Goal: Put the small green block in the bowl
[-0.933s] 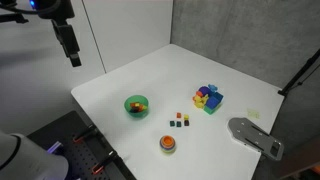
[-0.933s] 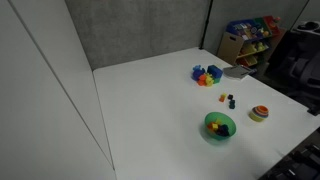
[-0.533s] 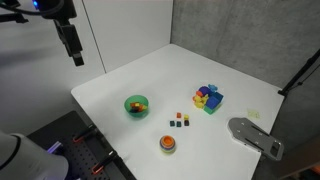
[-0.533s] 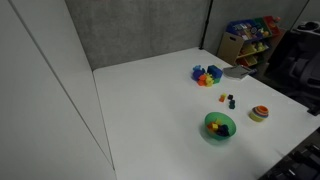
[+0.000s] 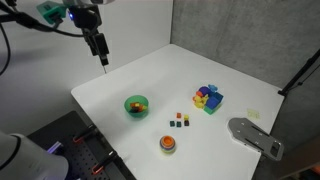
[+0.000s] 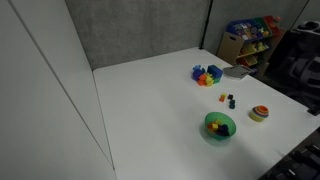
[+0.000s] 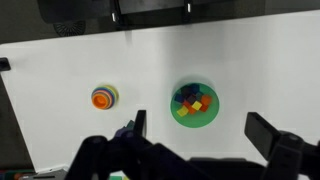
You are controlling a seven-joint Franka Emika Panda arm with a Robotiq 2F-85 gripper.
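The bright green bowl (image 5: 135, 105) stands on the white table near its front left edge, with several small coloured pieces inside. It also shows in the exterior view (image 6: 219, 126) and the wrist view (image 7: 194, 104). Several tiny loose cubes (image 5: 181, 121) lie to its right, also seen in the exterior view (image 6: 228, 100). The small green block is among them, too small to single out. My gripper (image 5: 103, 59) hangs high above the table's back left edge, open and empty. In the wrist view its fingers (image 7: 203, 135) straddle the space just below the bowl.
A multicoloured block cluster (image 5: 208, 98) sits right of the cubes. A small multicoloured stacking-ring toy (image 5: 167, 144) stands near the front edge. A grey flat object (image 5: 255, 137) overhangs the table's right corner. Shelves with toys (image 6: 250, 38) stand behind the table.
My arm has swung to the right and slightly lower, from beyond the table's left side to above its back left edge. The objects have not moved.
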